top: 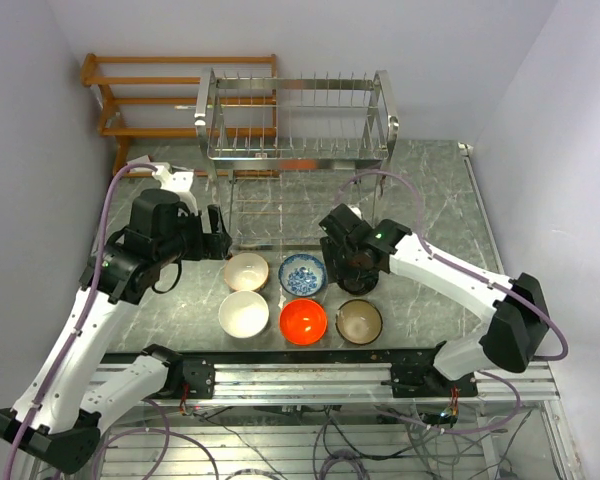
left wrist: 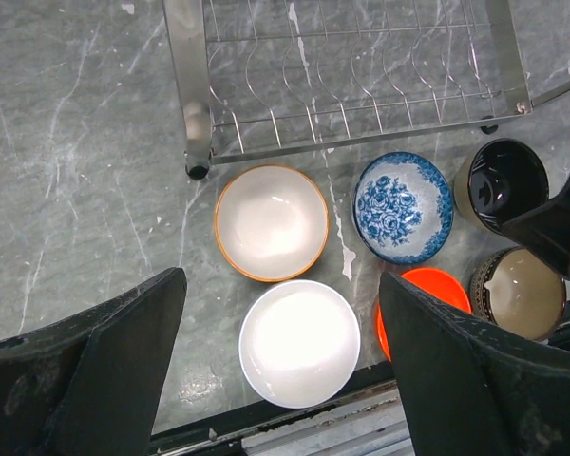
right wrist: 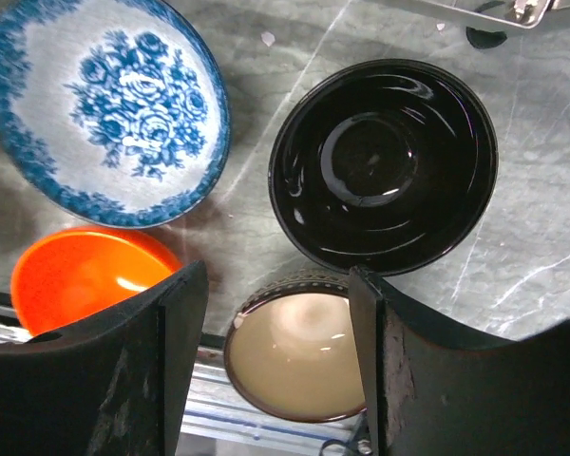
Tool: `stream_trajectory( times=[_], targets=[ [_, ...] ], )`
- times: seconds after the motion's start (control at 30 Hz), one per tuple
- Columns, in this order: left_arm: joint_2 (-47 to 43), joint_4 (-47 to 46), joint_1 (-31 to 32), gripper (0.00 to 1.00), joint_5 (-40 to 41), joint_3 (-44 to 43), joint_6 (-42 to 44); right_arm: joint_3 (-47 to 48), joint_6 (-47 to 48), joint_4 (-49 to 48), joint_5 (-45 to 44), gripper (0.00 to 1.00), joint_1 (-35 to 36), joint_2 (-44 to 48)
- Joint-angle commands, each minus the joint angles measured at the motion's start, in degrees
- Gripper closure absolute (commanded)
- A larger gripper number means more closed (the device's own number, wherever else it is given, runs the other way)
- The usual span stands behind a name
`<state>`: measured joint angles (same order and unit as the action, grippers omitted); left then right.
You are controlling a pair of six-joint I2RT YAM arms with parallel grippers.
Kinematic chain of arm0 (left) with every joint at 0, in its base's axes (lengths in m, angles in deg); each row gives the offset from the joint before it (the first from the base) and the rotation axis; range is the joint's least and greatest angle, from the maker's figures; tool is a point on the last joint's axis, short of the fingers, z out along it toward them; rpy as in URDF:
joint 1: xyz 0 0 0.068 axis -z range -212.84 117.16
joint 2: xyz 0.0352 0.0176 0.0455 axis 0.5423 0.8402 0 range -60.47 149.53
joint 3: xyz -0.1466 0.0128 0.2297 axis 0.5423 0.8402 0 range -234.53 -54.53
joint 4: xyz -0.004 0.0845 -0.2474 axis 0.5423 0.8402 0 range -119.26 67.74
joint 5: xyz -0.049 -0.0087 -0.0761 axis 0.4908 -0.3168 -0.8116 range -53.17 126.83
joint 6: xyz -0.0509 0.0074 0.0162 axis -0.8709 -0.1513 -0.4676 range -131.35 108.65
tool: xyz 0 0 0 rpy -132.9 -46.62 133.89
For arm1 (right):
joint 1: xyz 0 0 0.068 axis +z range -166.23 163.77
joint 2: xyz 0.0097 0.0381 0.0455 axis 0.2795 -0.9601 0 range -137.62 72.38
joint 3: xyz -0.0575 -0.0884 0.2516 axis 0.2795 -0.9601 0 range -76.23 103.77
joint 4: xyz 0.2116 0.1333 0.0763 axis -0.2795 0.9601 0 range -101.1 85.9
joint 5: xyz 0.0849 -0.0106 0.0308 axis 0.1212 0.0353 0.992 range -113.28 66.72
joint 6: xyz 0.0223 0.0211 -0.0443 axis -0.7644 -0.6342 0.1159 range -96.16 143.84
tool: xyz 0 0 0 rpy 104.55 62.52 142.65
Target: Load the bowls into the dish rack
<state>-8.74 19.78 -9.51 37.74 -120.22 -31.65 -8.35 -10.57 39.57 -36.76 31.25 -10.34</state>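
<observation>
Six bowls sit in two rows in front of the dish rack (top: 295,120). The cream-tan bowl (top: 246,271), blue-and-white bowl (top: 302,273), white bowl (top: 244,313), red-orange bowl (top: 303,321) and olive-brown bowl (top: 359,321) show from above. The dark bowl (right wrist: 385,161) lies under my right gripper (top: 345,270). That gripper (right wrist: 275,275) is open and empty above the olive-brown bowl (right wrist: 299,356) and the dark bowl's near rim. My left gripper (left wrist: 283,280) is open and empty, high above the white bowl (left wrist: 299,342) and cream-tan bowl (left wrist: 271,222).
An orange wooden shelf (top: 130,100) stands at the back left beside the rack. The rack's lower wire tier (left wrist: 342,76) lies just behind the bowls. A metal rail (top: 300,375) runs along the table's near edge, close to the front bowls.
</observation>
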Motion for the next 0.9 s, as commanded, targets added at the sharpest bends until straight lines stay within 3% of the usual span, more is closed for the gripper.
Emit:
stream_trajectory(
  times=[0.0,0.23,0.37,0.87],
  targets=[
    [-2.5,-0.7,-0.4,0.07,2.2,-1.3,0.6,-1.4,4.3,-3.1,-0.1,0.40,0.2,-0.8],
    [-1.8,0.0,-0.4,0.07,4.9,-1.9,2.3,1.2,6.3,-3.7,2.7,0.40,0.2,-7.1],
    [-3.5,-2.8,-0.4,0.07,7.9,-0.1,-0.1,1.4,8.6,-4.5,1.6,0.46,0.2,-10.1],
    [0.5,-2.5,-0.4,0.07,12.3,-2.5,-3.7,-5.4,13.6,-11.3,1.8,0.60,-1.8,-9.0]
  ],
)
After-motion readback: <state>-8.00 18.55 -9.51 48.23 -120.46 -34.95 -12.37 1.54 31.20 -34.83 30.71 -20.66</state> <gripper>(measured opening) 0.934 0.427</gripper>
